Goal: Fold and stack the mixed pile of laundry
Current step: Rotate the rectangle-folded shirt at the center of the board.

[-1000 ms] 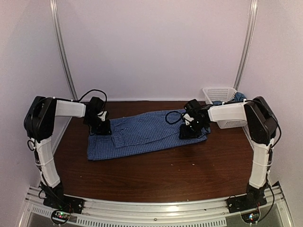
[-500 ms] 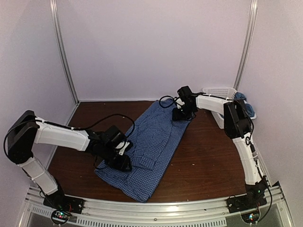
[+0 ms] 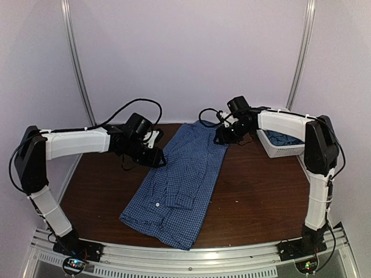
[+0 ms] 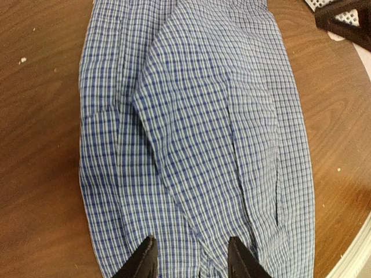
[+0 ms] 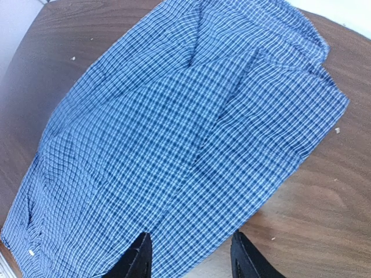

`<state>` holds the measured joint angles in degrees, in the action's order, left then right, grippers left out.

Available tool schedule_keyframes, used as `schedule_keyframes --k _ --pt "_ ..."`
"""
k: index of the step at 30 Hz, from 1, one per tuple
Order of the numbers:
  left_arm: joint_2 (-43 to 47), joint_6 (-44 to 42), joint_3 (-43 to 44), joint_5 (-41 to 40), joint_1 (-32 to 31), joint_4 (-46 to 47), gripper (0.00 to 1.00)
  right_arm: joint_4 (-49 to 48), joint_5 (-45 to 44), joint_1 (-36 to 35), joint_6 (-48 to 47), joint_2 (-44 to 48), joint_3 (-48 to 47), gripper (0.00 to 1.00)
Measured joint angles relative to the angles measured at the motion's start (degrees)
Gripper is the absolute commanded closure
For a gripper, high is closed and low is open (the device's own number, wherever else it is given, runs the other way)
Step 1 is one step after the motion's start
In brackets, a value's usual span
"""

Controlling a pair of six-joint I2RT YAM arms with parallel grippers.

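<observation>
The blue-and-white checked shirt [image 3: 182,179] lies flat and lengthwise on the brown table, collar end at the back and a folded sleeve near the front. My left gripper [image 3: 157,160] hovers at the shirt's left edge. In the left wrist view the left gripper [image 4: 194,258] is open, with only flat checked shirt [image 4: 197,127] under it. My right gripper [image 3: 221,139] sits at the shirt's far right edge. In the right wrist view the right gripper [image 5: 191,255] is open over the shirt's side edge. The teal t-shirt [image 3: 283,139] lies in the basket.
A white lattice basket [image 3: 288,152] stands at the back right against the wall, just behind my right arm. Bare brown table [image 3: 261,197] shows right of the shirt and also to its left. A metal rail [image 3: 191,258] runs along the near edge.
The shirt has gone from lying crosswise to lying lengthwise and flatter. My left gripper moved up and to the right. The right gripper shifted slightly.
</observation>
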<state>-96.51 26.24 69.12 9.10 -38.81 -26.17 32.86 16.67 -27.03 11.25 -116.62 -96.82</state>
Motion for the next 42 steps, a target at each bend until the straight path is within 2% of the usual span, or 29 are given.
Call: schedule_keyframes --k 4,8,12,16,20,26,29,37,42 --pt "-8.61 -2.91 7.21 -0.5 1.51 1.27 0.61 -4.13 1.75 -3.78 2.82 0.57 5.62 0.56" --pt "-15.67 -5.27 12.04 -1.11 2.03 2.05 0.66 -6.12 3.19 -6.82 5.29 -2.6 8.28 0.59" --pt "-19.58 -5.88 11.13 -0.26 2.1 3.52 0.68 -6.58 3.04 -5.99 5.99 -7.37 7.15 0.59" --pt "-18.84 -4.24 4.17 1.75 1.38 7.93 0.68 -7.5 3.3 -3.28 5.9 -10.88 2.71 0.6" --pt "-18.05 -1.01 1.25 2.8 -1.51 13.09 0.68 -6.71 3.17 -0.98 5.44 -15.78 -4.81 0.6" --pt "-20.17 2.69 2.97 5.7 -5.2 16.13 0.64 -2.91 2.73 1.01 3.93 -23.8 -18.82 0.6" --pt "-21.75 3.26 5.44 6.34 -4.66 15.76 0.64 -0.63 2.54 1.79 3.43 -24.35 -20.41 0.59" --pt "-22.23 2.8 6.45 8.72 5.09 14.23 0.62 -0.79 3.23 2.43 2.73 -16.28 -8.57 0.52" --pt "-22.27 0.9 7.82 8.87 7.5 11.67 0.62 -2.29 5.77 2.43 3.65 -5.86 1.29 0.51"
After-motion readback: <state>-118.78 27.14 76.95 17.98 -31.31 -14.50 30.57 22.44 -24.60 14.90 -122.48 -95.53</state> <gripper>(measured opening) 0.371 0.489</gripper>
